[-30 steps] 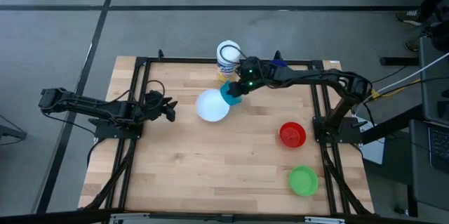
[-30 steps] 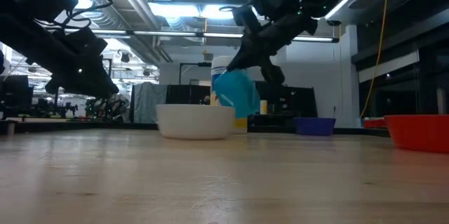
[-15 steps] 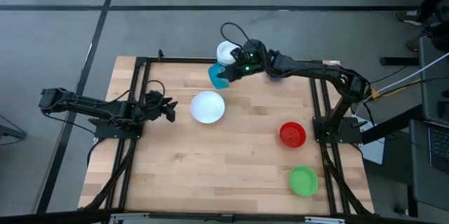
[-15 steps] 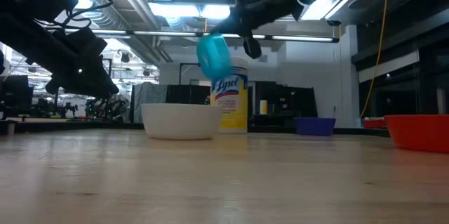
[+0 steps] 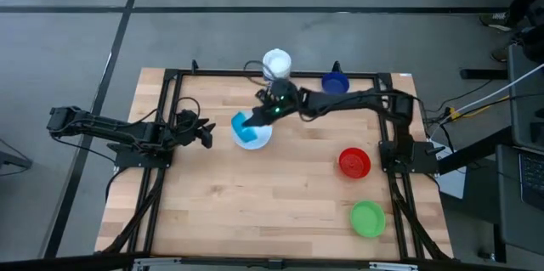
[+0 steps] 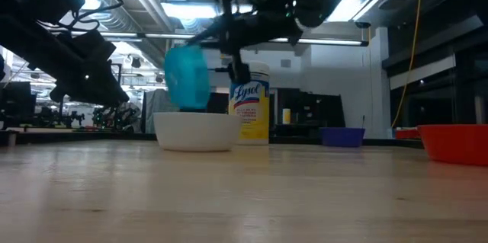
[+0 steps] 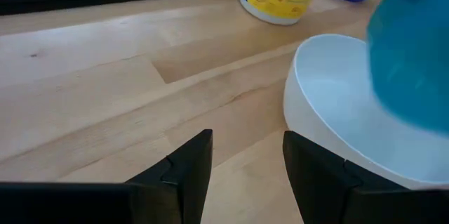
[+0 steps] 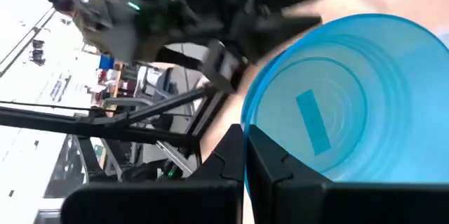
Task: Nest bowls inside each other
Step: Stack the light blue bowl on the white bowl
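Note:
My right gripper (image 5: 260,116) is shut on the teal bowl (image 5: 245,127) and holds it tipped on its side above the white bowl (image 5: 255,138). In the low view the teal bowl (image 6: 187,78) hangs just over the white bowl (image 6: 194,131), which rests on its base. The dark blue bowl (image 5: 335,83) sits at the far edge. The red bowl (image 5: 354,162) and the green bowl (image 5: 367,218) sit at the right. My left gripper (image 7: 245,161) waits open at the table's left, pointing at the white bowl (image 7: 344,126). My right gripper pinches the teal bowl's rim (image 8: 247,131), one finger (image 8: 228,155) outside the wall and one (image 8: 270,162) inside. The fingers come from the table's right, slanting slightly down. The bowl is lifted clear and tilted, its opening turned sideways toward the gripper.
A white-lidded cylindrical container with a yellow label (image 5: 276,64) stands at the far edge, just behind the white bowl. Dark frame rails (image 5: 170,118) run along the table's left, right and far sides. Bare wood lies in the near half of the table.
My right gripper has lifted the teal bowl from beside the white bowl and swung it toward the far edge near the container. It then went toward the table's left, over the white bowl, staying shut. The white bowl has slid slightly left.

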`<state>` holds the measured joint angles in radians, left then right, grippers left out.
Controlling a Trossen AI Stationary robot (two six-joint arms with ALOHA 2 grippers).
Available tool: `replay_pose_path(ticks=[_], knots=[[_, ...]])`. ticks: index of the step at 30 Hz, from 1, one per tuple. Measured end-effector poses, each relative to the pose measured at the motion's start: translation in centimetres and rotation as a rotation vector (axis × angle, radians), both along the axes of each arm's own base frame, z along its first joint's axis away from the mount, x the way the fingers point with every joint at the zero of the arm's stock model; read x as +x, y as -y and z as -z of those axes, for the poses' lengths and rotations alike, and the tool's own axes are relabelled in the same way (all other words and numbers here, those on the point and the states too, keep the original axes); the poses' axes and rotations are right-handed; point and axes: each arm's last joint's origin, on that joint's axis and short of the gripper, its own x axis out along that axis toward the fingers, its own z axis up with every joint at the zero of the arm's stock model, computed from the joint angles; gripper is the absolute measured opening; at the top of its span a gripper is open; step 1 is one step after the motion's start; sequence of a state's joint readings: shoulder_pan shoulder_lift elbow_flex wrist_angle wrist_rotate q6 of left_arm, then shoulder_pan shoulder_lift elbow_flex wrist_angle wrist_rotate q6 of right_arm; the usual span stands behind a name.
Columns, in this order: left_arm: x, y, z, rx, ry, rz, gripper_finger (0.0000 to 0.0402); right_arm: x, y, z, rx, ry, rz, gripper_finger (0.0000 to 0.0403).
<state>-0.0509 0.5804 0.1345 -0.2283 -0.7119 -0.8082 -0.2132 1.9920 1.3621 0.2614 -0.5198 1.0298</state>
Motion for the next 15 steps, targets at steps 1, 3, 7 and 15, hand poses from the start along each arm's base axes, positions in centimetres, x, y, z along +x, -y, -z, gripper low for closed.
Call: replay_pose_path(ticks=[1, 3, 7, 15], knots=[[0.0, 0.0, 0.0, -0.004, 0.000, 0.005, 0.0171, 0.1, -0.3, 0.5, 0.011, -0.024, -0.005, 0.0000], [0.0, 0.0, 0.0, -0.006, -0.002, 0.007, 0.0171, 0.2, -0.7, 1.1, 0.019, -0.062, -0.008, 0.0000], [0.0, 0.0, 0.0, -0.008, -0.005, 0.011, 0.0171, -0.4, -0.7, 1.9, -0.002, -0.171, 0.006, 0.0000], [0.0, 0.0, 0.1, -0.008, -0.010, 0.015, 0.0171, -2.3, 0.1, 2.1, -0.066, -0.330, -0.010, 0.0000]])
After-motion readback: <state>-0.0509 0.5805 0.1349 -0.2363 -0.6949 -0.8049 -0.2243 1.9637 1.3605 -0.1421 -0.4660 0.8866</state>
